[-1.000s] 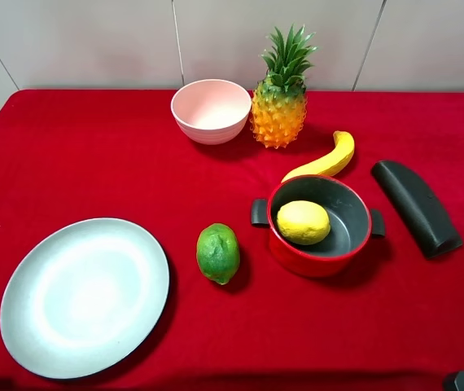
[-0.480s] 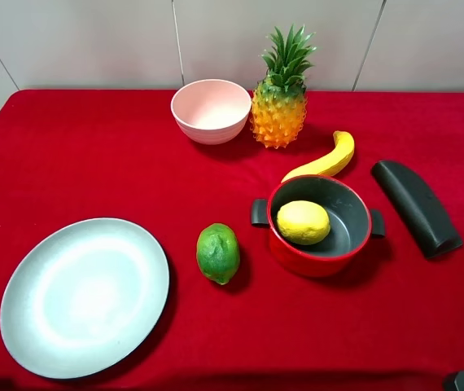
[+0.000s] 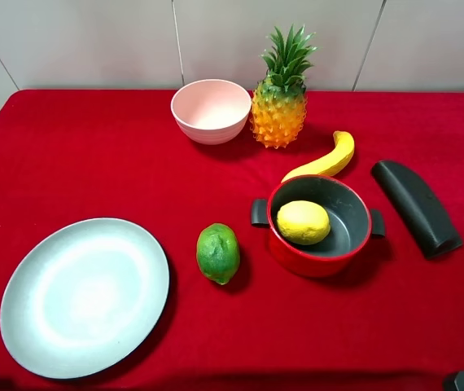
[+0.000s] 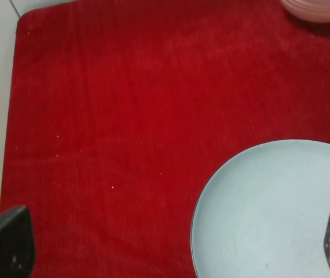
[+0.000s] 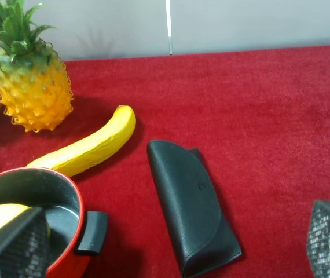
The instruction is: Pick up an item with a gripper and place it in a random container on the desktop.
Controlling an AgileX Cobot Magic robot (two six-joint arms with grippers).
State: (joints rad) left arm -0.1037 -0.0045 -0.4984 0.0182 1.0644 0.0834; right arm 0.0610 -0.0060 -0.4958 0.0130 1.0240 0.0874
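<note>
The yellow lemon (image 3: 303,221) lies inside the round red pot (image 3: 313,262) on the red cloth desktop (image 3: 94,155), right of centre. In the right wrist view the lemon (image 5: 0,217) shows partly behind one finger, inside the pot (image 5: 49,172). My right gripper (image 5: 173,240) is open and empty, back from the pot near the table's front right. My left gripper (image 4: 173,243) is open and empty above the front left of the table, over the plate's edge (image 4: 223,174). Only dark bits of both arms show at the exterior view's bottom corners.
A large grey-white plate (image 3: 85,295) lies front left. A green fruit (image 3: 217,252) sits left of the pot. A pink bowl (image 3: 211,110) and a pineapple (image 3: 279,102) stand at the back. A banana (image 3: 326,160) and a black case (image 3: 415,206) lie by the pot.
</note>
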